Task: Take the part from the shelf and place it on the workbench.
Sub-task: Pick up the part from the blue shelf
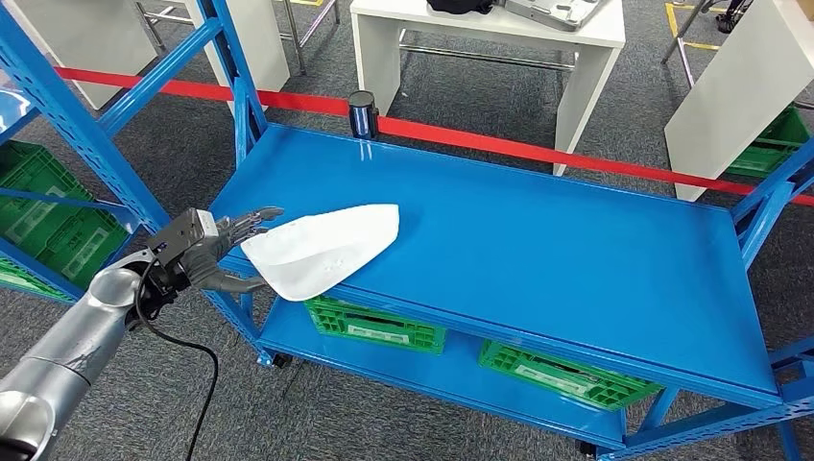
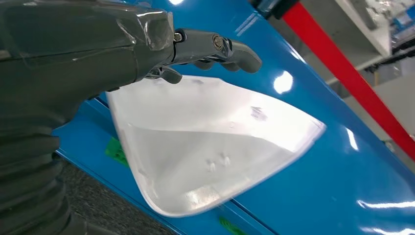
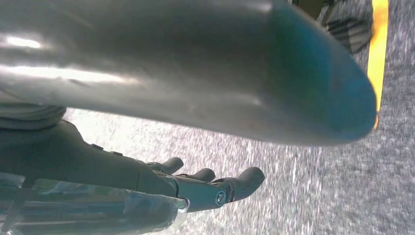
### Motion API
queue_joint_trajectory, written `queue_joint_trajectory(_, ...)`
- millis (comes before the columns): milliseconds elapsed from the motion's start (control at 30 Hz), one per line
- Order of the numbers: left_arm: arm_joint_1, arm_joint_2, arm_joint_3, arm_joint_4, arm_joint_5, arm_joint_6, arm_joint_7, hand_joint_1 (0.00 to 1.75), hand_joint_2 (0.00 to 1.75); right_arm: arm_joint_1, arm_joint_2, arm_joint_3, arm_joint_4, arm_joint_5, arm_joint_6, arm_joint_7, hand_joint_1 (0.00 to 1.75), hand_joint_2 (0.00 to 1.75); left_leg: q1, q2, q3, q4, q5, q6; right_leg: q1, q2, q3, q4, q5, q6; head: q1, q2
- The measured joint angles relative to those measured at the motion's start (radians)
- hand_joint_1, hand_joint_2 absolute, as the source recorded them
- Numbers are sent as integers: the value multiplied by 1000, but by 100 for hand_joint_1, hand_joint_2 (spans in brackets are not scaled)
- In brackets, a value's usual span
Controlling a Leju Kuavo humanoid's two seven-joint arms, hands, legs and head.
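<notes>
The left hand (image 1: 216,252) came in over the near left corner of the bench (image 1: 538,240), and it had let go of the part (image 1: 322,250). In the head view the fingers (image 1: 251,221) lay stretched along the part's far rim while the thumb reached in under its near edge, but the hand was open and the white shell rested on the bench. The wrist view agreed: fingers (image 2: 230,49) nearly straight beyond one rim, the thumb side hidden behind the plastic. That looked like the end of a grip by the edge, which made sense for a thin, curved shell with nothing else to grab.

The part itself lay with its hollow side up. Its wide end hung out past the bench's left front edge, toward the hand, and its tapered end reached inward over the blue top. It was resting on the surface. By my read this was the placing step, done, with the part already released.

The right hand (image 3: 205,188) hung by the floor, fingers straight and apart, holding nothing.

Farther back, a small dark cylinder (image 1: 362,113) stood at the bench's far left corner. Green crates (image 1: 374,327) sat on the lower shelf.
</notes>
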Motion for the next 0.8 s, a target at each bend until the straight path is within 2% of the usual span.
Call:
queue_joint_trajectory(133,-20,7,-13,-10,9,-6,52,0,175,-24,-15,-4,0,49,-13,32,0,0,0,0,0,0,0,0,0,0,0,0,0,0,0,0)
queue_joint_trajectory(267,-41,11,-27,26,24,58,87,0,175,-33,-16,-25,0,99,-32,37,0,0,0,0,0,0,0,0,0,0,0,0,0,0,0,0)
queue_joint_trajectory(367,-43,11,-29,56,29,110,96,0,175,-33,-15,-41,0,119,-38,41,0,0,0,0,0,0,0,0,0,0,0,0,0,0,0,0)
queue_joint_trajectory(600,-43,10,-29,89,33,139,106,0,175,-37,-15,-60,0,130,-40,46,0,0,0,0,0,0,0,0,0,0,0,0,0,0,0,0)
queue_joint_trajectory(700,-41,9,-19,101,48,214,146,0,175,-39,-15,-71,0,153,-43,54,0,0,0,0,0,0,0,0,0,0,0,0,0,0,0,0)
queue_joint_trajectory(800,-37,4,9,120,62,350,191,0,175,-42,-11,-89,0,176,-52,51,0,0,0,0,0,0,0,0,0,0,0,0,0,0,0,0)
